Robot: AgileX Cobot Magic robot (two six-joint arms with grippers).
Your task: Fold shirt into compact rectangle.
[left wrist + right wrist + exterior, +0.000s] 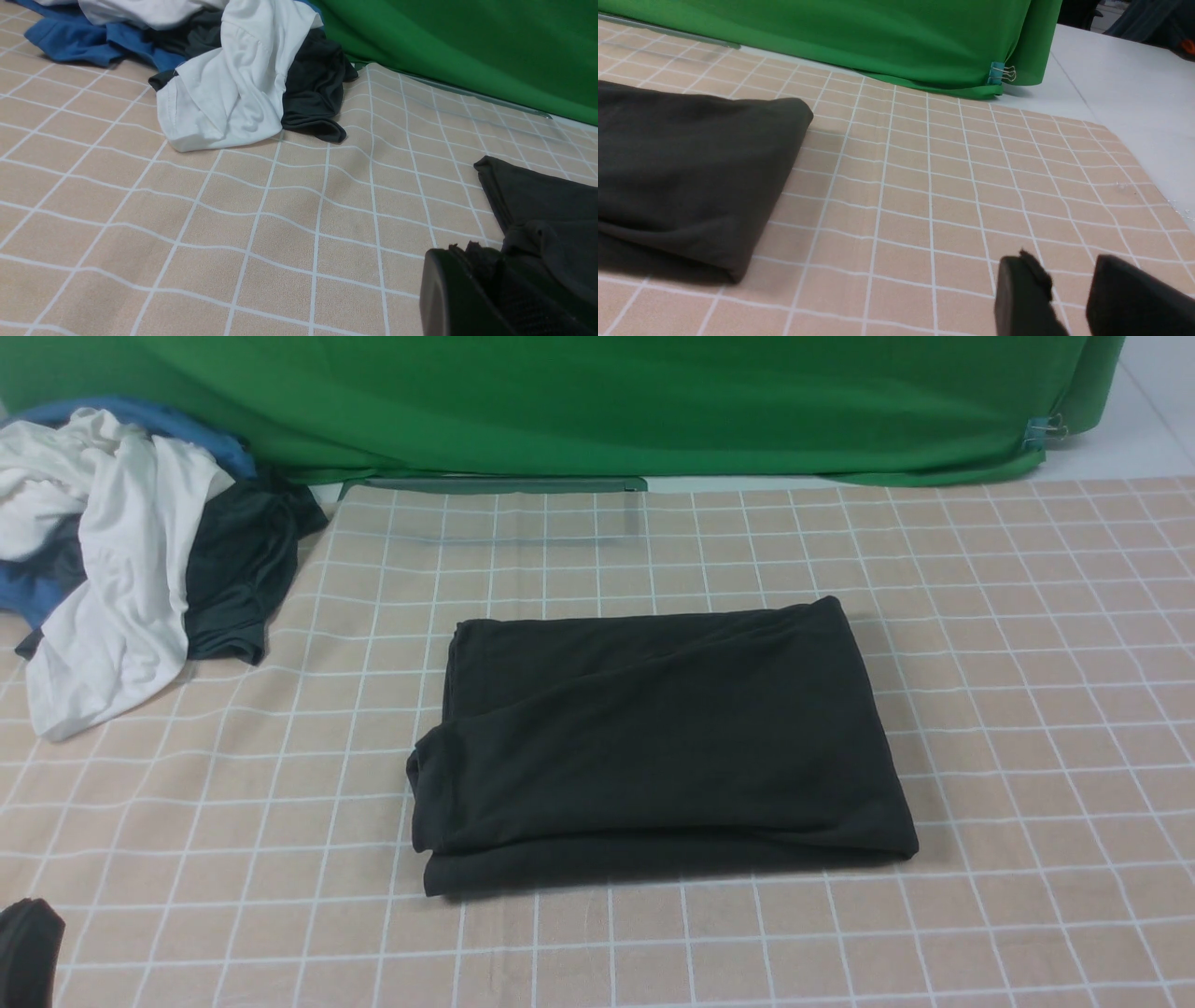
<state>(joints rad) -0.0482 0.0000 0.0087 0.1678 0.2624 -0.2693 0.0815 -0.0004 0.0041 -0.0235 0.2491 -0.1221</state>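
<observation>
Left gripper (486, 289): pressed together, empty, raised well left of the shirt. Shirt (653, 737): mid-surface, folded into a thick rectangle, left corner bunched. Likely soft, light, floppy; layers may slide apart. Best pinched through all layers at a folded edge. Right gripper (1069, 289): partly spread, empty, clear of shirt.

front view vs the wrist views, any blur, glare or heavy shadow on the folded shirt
Front view: even light, no glare, the shirt sharp, thin shadow along its near edge. Right wrist view: shirt clear, right hand soft at the frame edge. Left wrist view: left hand blurred against the shirt.
</observation>
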